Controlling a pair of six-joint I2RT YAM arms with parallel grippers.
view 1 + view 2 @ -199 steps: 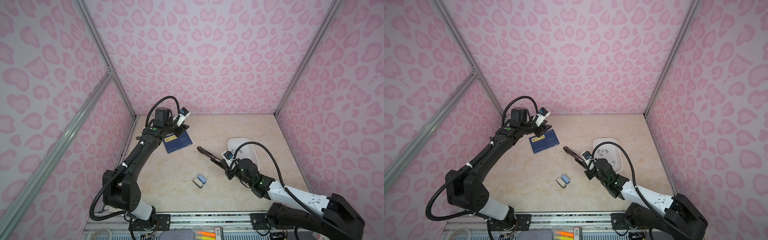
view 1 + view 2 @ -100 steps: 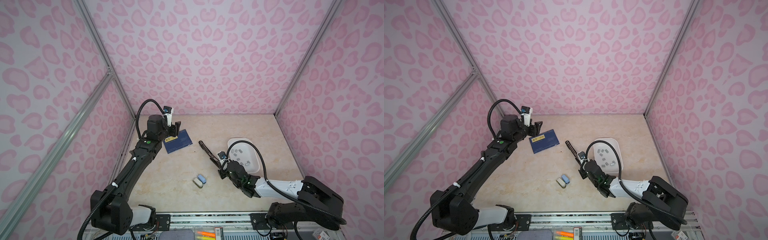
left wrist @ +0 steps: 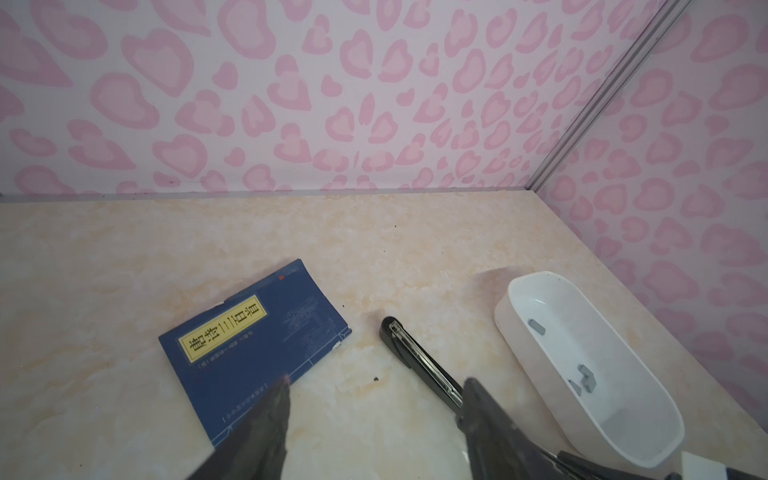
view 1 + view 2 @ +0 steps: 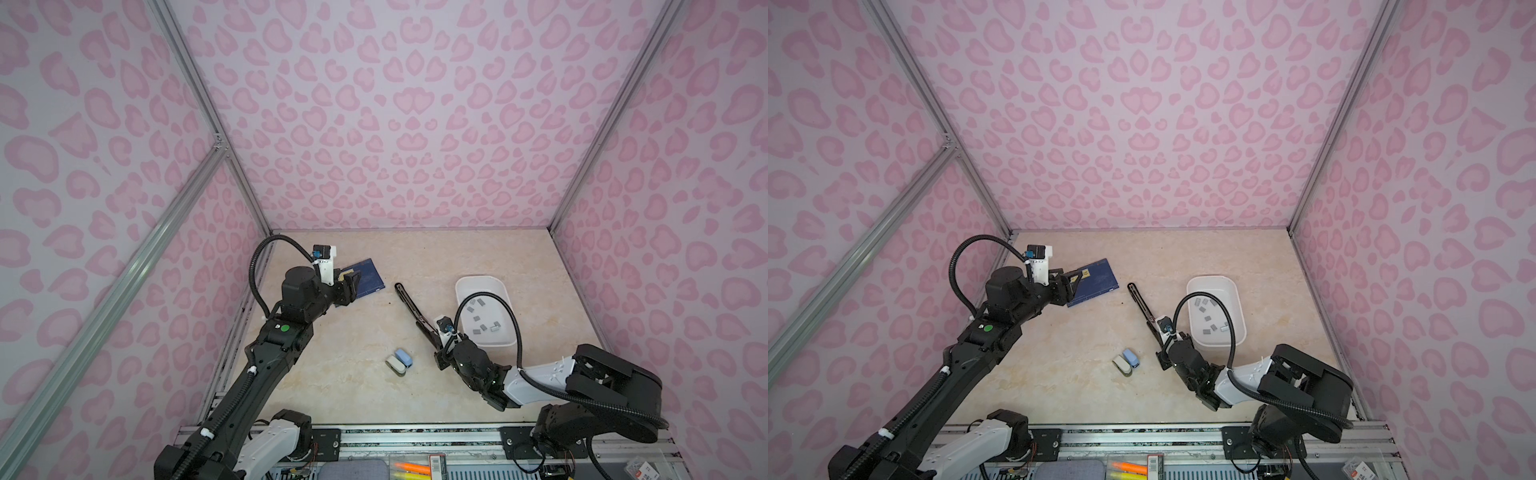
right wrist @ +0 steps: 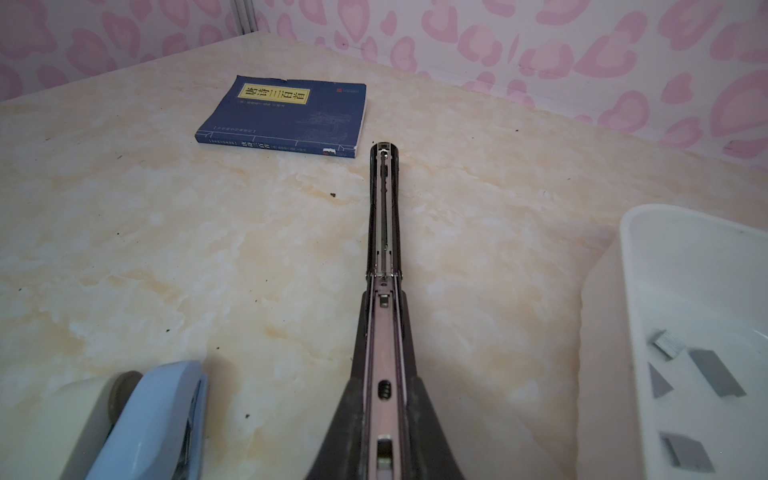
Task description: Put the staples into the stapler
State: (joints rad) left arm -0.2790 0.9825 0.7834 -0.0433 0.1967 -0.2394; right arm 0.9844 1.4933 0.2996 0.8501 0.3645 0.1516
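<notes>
right gripper (image 5: 384,316) is pinched shut on the near end of the black stapler (image 5: 383,216). the stapler is folded out and held up off the tabletop (image 4: 332,365) with its metal channel facing up. its long axis runs on a diagonal, from the gripper at near right up to its tip at far left, and that tip points at the blue book (image 4: 370,276). the staples (image 5: 717,378) lie loose as small grey strips in the white tray (image 3: 623,395). the tray sits just beside the stapler on its right side, apart from it, long side running near to far. so the staples are right of and a bit farther than the right gripper, and that is the nearer arm. it is busy holding the stapler though, so my read is it stays as the clamp. left gripper (image 3: 376,386) has its fingers spread with nothing between them and hangs over the near edge of the book at far left. it is well apart from the tray and the stapler lies between the two. likely next move is the left arm reaching rightward across the stapler into the tray. a picked strip would then need turning to line up with that diagonal channel before it drops in. no strip can be seen in the channel, so loading looks not yet started. pale blue small stapler (image 4: 404,356) and beige small stapler (image 4: 395,364) sit touching at near centre, left of the right gripper and out of that path.
</notes>
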